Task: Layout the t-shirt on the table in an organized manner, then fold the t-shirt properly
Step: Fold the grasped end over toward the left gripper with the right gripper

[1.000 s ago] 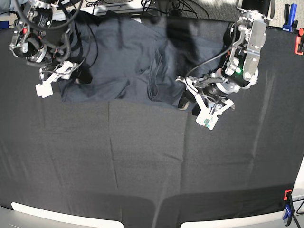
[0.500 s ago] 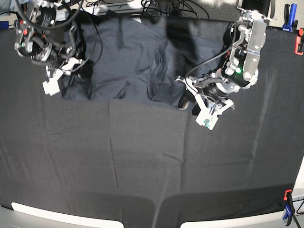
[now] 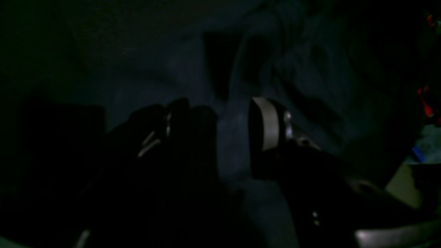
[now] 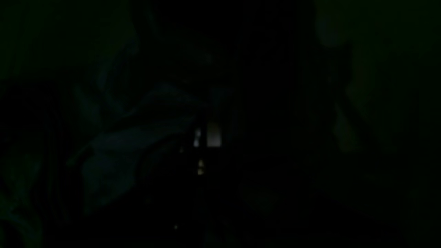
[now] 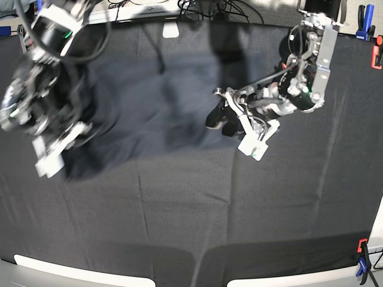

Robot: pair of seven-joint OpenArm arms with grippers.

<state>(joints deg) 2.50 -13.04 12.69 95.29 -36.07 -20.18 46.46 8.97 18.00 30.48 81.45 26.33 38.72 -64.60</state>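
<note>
Near edge of the table (image 5: 179, 227) bare; the t-shirt (image 5: 149, 101) spreads across the upper left and centre, thin and limp, best pinched at hem corners. The left gripper (image 5: 216, 119) is part open over the fabric's lower right edge. The right gripper (image 5: 78, 155), centre left, blurred; it grips the t-shirt.

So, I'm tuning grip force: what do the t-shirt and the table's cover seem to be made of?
The t-shirt looks like thin, smooth knit fabric, dark navy with a slight sheen; it drapes in soft folds and blurs where lifted. The table wears a black matte cloth, apparently a flatter, stiffer weave: faint straight creases, no shine. The exact fibre of either cannot be told.
</note>
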